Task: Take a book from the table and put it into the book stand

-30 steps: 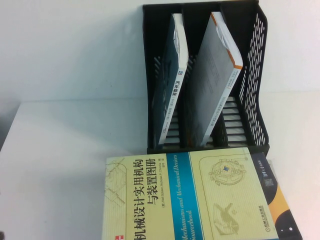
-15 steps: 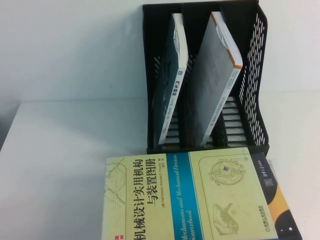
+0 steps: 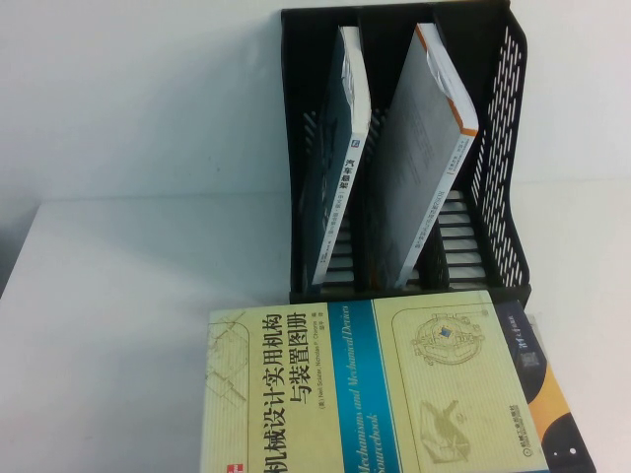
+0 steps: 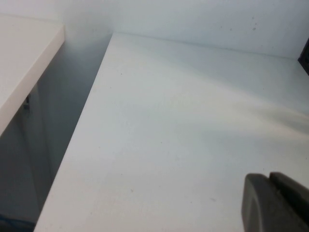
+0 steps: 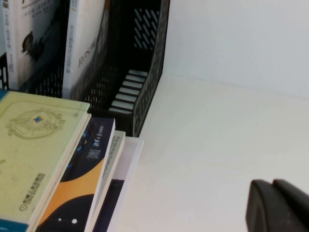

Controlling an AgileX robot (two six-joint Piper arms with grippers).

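Here: book with orange edging leans tilted in middle slot of black book stand on white table. Left gripper and right gripper — both low over bare table, empty, opening unclear.

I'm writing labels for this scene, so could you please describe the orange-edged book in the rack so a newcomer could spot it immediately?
Find the black book stand at the far side of the white table. Two books lean in its slots, and the book you want is the one further right, beside the vacant right-hand slot. Unlike its teal-covered neighbour, it shows a grey face and an orange border at its top edge.
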